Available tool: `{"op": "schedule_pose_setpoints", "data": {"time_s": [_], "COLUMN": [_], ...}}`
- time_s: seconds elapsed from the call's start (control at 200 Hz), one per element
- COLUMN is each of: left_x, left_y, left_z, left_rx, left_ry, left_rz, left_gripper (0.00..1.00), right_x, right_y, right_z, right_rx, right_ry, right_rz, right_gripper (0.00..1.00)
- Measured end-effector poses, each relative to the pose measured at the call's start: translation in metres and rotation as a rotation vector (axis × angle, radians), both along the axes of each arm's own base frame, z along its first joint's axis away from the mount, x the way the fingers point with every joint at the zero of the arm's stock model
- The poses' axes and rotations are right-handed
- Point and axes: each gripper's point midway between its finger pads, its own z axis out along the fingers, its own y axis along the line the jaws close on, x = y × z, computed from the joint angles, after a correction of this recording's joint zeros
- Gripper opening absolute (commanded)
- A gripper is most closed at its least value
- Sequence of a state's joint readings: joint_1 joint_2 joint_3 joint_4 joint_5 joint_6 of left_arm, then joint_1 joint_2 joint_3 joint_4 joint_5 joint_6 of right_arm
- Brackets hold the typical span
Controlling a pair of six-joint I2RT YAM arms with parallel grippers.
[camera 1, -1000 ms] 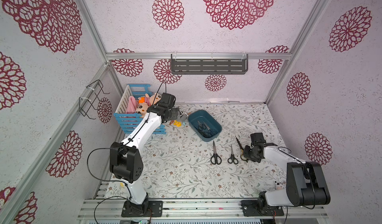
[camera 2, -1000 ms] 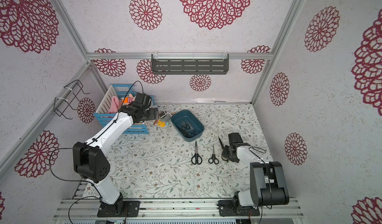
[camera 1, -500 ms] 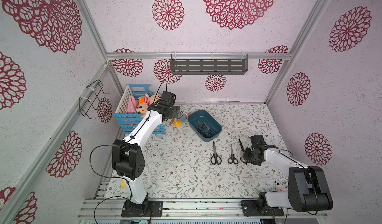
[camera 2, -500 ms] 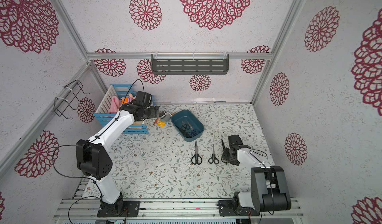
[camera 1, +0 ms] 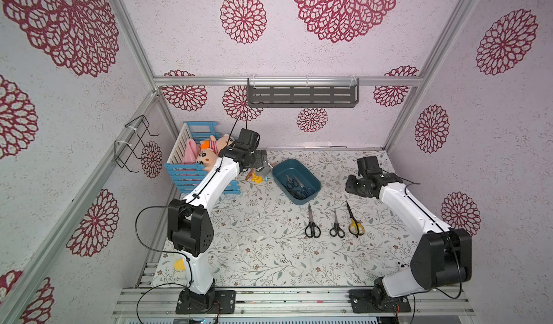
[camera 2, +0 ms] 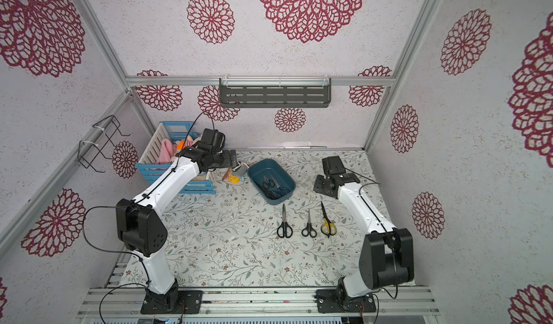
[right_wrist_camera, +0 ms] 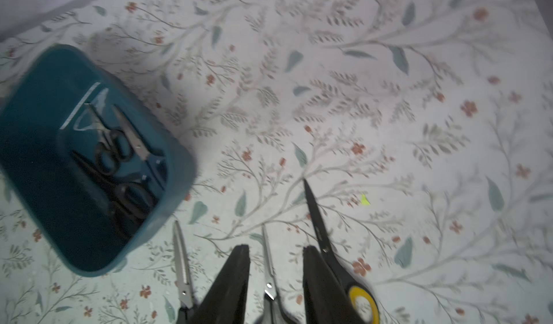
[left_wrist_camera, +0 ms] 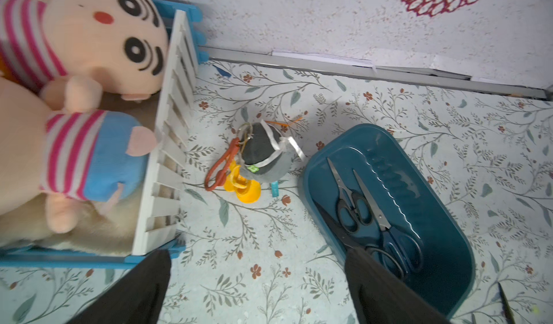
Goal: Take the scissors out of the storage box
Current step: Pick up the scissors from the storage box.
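Though near the storage box [left_wrist_camera: 446, 256] rim, left gripper [left_wrist_camera: 256, 256] above open tabletop [left_wrist_camera: 329, 92].

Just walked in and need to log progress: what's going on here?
The box is being emptied: three scissors lie in a row on the table, three more remain inside. The right tool hangs open and empty near the row; the left tool, open too, hovers beside the box.

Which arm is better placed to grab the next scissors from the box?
Probably left. The left gripper hangs wide open right beside the box, both fingers left of its rim, close to the scissors inside. The right gripper is empty too, but stands farther off and less open.
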State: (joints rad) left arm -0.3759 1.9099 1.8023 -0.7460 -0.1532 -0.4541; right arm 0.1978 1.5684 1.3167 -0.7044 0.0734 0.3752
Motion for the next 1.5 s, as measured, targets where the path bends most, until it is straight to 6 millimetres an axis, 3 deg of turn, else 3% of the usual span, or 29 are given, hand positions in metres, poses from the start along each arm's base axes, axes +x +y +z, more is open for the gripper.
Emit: {"op": "schedule_pose_setpoints", "data": {"time_s": [0.08, 0.185, 0.295, 0.39, 0.525, 0.625, 0.88, 1.086, 1.236, 1.501], "left_x": [0.002, 0.001, -0.003, -0.003, -0.017, -0.024, -0.025, -0.024, -0.023, -0.019], "left_y": [-0.025, -0.047, -0.045, -0.033, -0.004, 0.013, 0.030, 0.033, 0.035, 0.041], "left_z": [-0.011, -0.032, -0.042, -0.039, -0.034, -0.027, -0.022, -0.022, -0.021, -0.015], "left_rx": [-0.028, -0.079, -0.097, -0.093, -0.086, -0.087, -0.090, -0.088, -0.085, -0.088], "left_ry": [0.022, 0.076, 0.119, 0.122, 0.136, 0.130, 0.120, 0.119, 0.119, 0.104], "left_rz": [-0.031, -0.046, -0.030, -0.005, 0.037, 0.067, 0.095, 0.097, 0.099, 0.108], "left_gripper": [0.97, 0.97, 0.97, 0.97, 0.98, 0.98, 0.99, 1.00, 1.00, 1.00], "right_x": [0.032, 0.071, 0.096, 0.110, 0.119, 0.123, 0.114, 0.110, 0.103, 0.109], "right_y": [0.045, 0.106, 0.157, 0.181, 0.181, 0.174, 0.158, 0.156, 0.153, 0.155], "right_z": [0.011, 0.007, -0.019, -0.052, -0.099, -0.116, -0.121, -0.124, -0.138, -0.144], "right_rx": [-0.004, 0.001, -0.002, -0.016, -0.063, -0.114, -0.203, -0.232, -0.254, -0.271], "right_ry": [-0.035, -0.067, -0.053, -0.015, 0.079, 0.126, 0.187, 0.206, 0.234, 0.209], "right_rz": [0.108, 0.239, 0.350, 0.403, 0.421, 0.425, 0.459, 0.507, 0.540, 0.577], "right_gripper": [0.35, 0.33, 0.32, 0.31, 0.31, 0.31, 0.36, 0.36, 0.38, 0.36]}}
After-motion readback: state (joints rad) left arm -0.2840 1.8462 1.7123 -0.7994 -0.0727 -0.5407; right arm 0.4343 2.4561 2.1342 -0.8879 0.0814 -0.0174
